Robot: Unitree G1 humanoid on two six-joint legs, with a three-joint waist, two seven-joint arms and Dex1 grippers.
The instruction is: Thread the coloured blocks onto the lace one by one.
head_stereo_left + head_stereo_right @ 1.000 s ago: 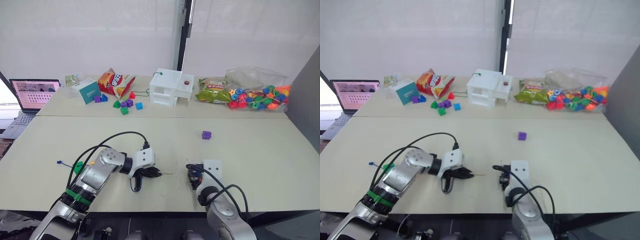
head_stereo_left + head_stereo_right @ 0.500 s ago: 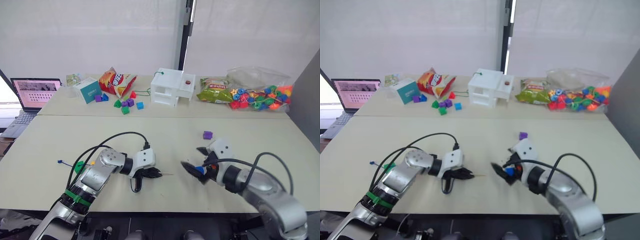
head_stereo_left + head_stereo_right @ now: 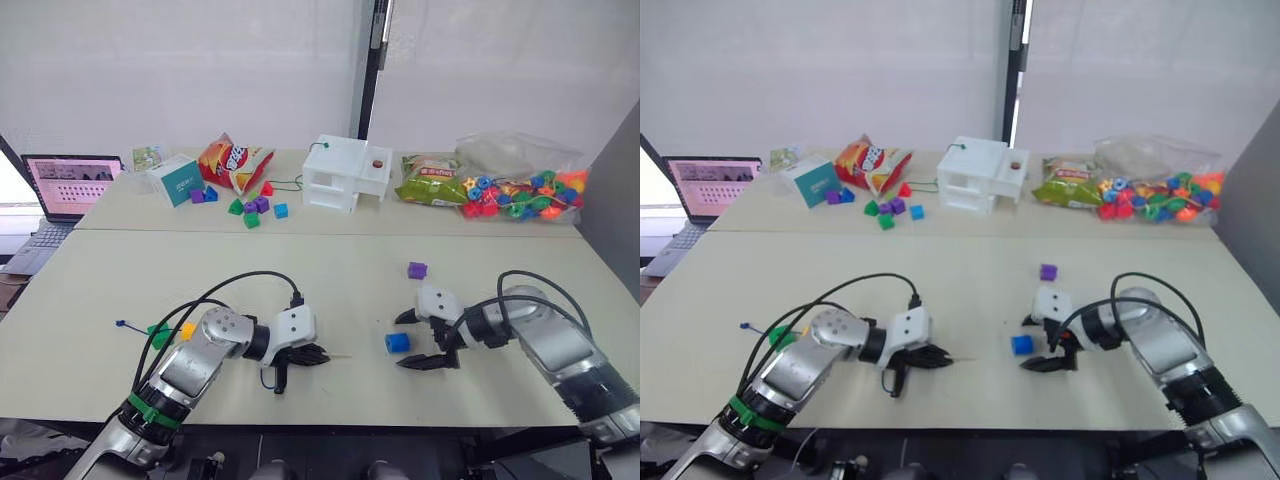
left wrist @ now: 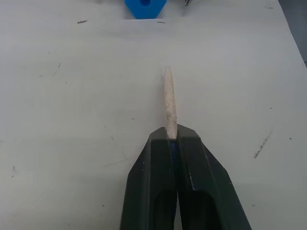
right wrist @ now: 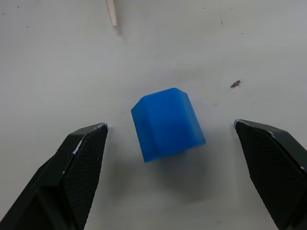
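The left gripper [image 4: 172, 139] pinches the lace [image 4: 169, 103] by its pale tip, while the right gripper [image 5: 172, 139] sits spread wide around the blue block [image 5: 167, 123].

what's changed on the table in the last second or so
The right gripper turned to reach in from the robot's right, set the blue block on the table and opened; its fingers now flank the block. The left gripper stayed shut on the lace. The purple block did not move.
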